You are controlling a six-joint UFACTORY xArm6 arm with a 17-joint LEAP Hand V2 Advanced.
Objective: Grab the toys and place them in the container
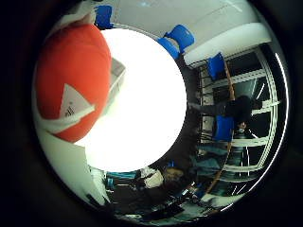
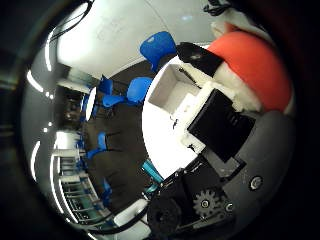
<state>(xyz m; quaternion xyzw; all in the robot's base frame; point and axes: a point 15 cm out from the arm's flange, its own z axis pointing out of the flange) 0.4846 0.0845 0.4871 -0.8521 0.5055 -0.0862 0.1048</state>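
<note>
Close against the palm, a rounded orange-red plush toy with white trim and a white sewn tag is filling much of the little finger side view, while the white and black robot hand is curling its fingers round it in the thumb side view, so the hand is judged to be holding the toy in a closed grasp. Beyond the fingers an open white rectangular container is standing on the round white table, well inside its rim. Bare tabletop is lying around the container, giving the hand free room to approach; release over the opening appears to be coming next.
</note>
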